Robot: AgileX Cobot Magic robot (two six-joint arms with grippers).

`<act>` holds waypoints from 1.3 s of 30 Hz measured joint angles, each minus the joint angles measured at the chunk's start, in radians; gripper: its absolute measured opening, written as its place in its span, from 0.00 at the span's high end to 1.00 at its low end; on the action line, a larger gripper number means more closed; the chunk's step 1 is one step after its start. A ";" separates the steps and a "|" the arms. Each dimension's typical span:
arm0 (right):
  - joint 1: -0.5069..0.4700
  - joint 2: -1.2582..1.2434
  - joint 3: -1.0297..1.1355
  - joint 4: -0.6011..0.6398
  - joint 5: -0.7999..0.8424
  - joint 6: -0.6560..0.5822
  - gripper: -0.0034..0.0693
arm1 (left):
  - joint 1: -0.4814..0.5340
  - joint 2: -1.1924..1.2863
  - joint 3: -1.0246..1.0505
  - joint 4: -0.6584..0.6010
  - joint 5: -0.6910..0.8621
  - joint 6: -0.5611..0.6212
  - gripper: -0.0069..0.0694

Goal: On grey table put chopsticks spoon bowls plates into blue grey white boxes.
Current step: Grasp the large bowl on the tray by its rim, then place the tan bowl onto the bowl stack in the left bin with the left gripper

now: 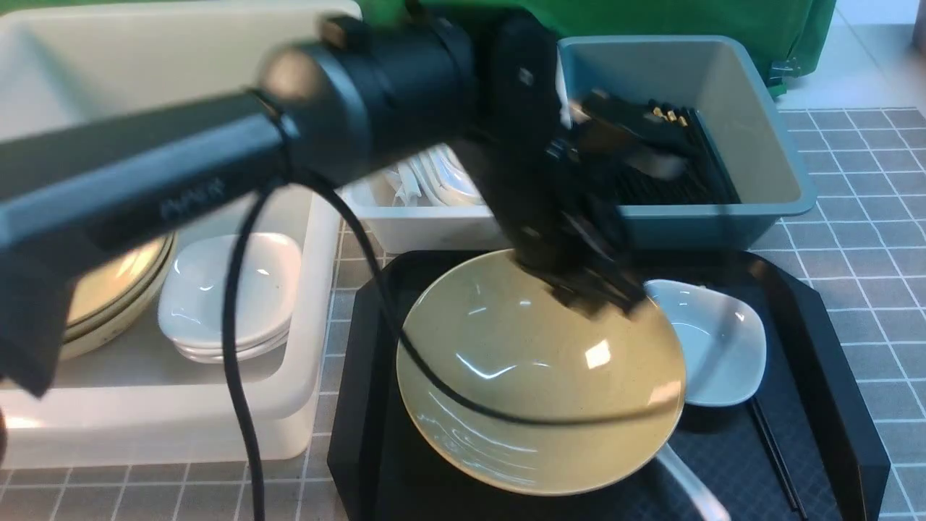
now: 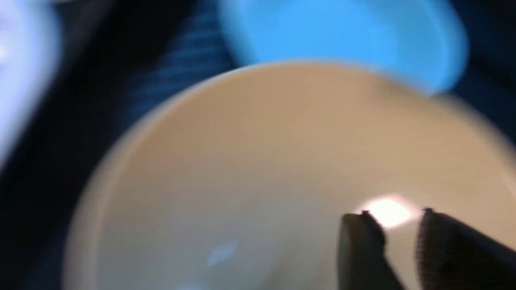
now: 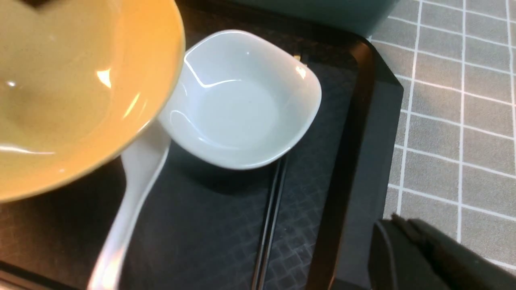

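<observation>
Blurring over the tan-yellow bowl [image 1: 535, 391], the left hand [image 2: 401, 241] stands partly open, empty; the shut right hand [image 3: 397, 241] is cut off.

A black tray [image 1: 846, 405] with angled corners is lying before the viewer; green cloth [image 1: 651, 18] is hanging behind; pale floor tiles [image 1: 861, 65] are showing beyond.

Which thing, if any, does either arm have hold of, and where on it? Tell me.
Nothing is held: the left tool stands open above the yellow bowl, and the right tool is shut with nothing in it.
</observation>
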 joint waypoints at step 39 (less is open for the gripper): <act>0.000 0.000 0.000 0.005 -0.010 0.000 0.90 | 0.714 -0.397 0.003 -0.427 0.145 0.244 0.90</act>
